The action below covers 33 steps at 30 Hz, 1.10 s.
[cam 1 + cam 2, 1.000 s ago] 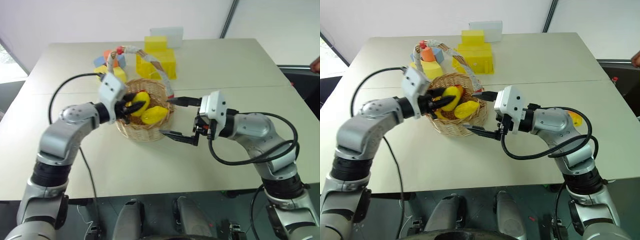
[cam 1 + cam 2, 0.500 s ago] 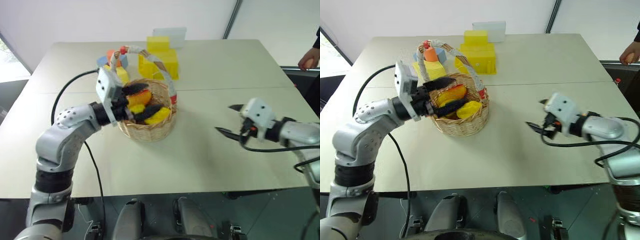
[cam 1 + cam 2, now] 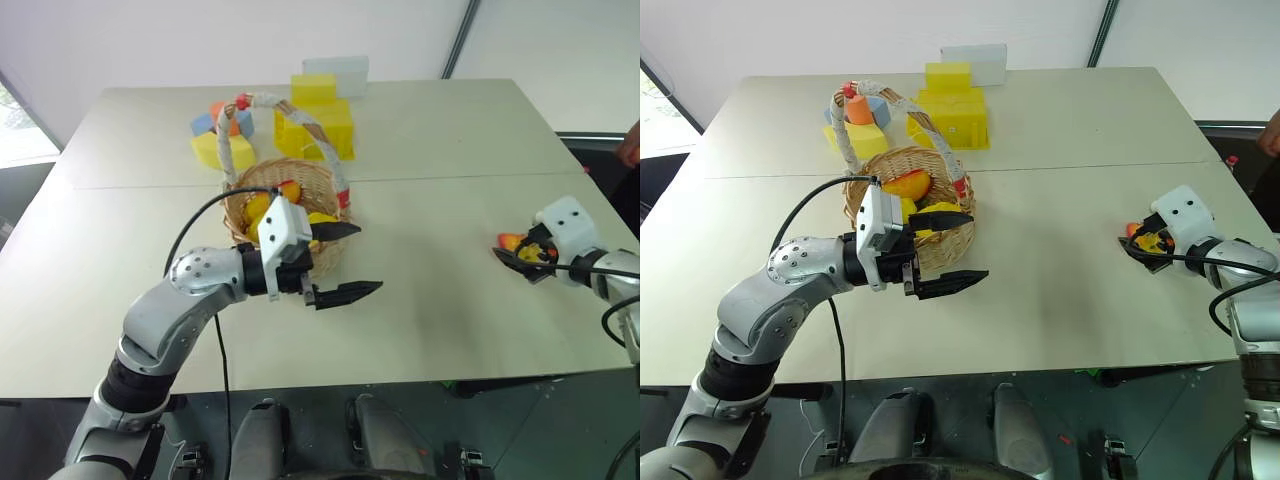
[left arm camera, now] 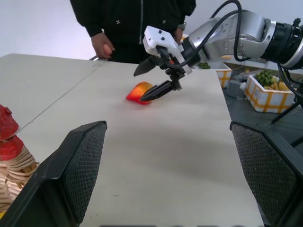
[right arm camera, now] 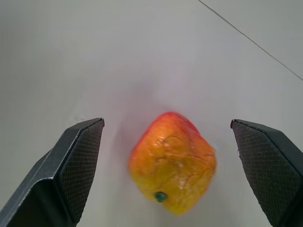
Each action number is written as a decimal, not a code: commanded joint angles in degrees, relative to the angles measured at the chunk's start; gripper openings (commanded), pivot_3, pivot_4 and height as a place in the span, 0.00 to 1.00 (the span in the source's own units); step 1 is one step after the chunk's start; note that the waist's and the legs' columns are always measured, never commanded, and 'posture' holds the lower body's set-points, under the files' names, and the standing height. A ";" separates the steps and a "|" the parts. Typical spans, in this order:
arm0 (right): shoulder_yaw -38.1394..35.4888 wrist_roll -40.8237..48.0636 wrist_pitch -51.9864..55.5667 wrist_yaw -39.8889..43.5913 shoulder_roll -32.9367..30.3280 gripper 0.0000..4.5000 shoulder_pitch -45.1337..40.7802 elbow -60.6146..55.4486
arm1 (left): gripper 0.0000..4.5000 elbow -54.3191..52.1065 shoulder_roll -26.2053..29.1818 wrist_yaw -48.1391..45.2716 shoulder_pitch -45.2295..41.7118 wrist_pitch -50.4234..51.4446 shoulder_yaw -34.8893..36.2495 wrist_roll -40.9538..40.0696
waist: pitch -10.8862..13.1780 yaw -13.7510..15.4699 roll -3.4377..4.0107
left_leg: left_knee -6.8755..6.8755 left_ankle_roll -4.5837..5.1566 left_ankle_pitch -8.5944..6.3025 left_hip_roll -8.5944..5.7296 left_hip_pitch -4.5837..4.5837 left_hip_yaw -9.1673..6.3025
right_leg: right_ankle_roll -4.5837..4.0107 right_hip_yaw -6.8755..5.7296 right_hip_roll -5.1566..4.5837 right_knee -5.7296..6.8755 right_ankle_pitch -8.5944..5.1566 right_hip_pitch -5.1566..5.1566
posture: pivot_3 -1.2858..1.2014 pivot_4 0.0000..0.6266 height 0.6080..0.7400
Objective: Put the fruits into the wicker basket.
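Now centre your right gripper, jaws wide, on the red-and-yellow apple-like fruit lying well right of the round tan wicker basket (three fruits already inside); close squarely. Left gripper gapes empty beside the basket.

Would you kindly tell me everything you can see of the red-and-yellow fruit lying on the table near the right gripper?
The red-and-yellow fruit is a small, rounded, slightly lumpy toy with a glossy, wrinkled skin, red on one side shading to orange-yellow, with a small dark green dot at one end. It lies on the bare pale table, far from the wicker basket. The right gripper is open around it, one finger on each side, neither visibly touching it.
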 commanded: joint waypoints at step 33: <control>20.93 19.72 8.10 5.54 17.51 0.50 -18.43 -37.34 | 1.00 3.49 17.35 -2.84 19.16 -3.11 29.94 -5.70 | 0.03 0.10 0.19 | -0.01 -0.01 0.00 0.18 -0.03 -0.15 | -0.04 -0.15 -0.05 0.02 -0.02 -0.06 | 0.52 0.24 1.00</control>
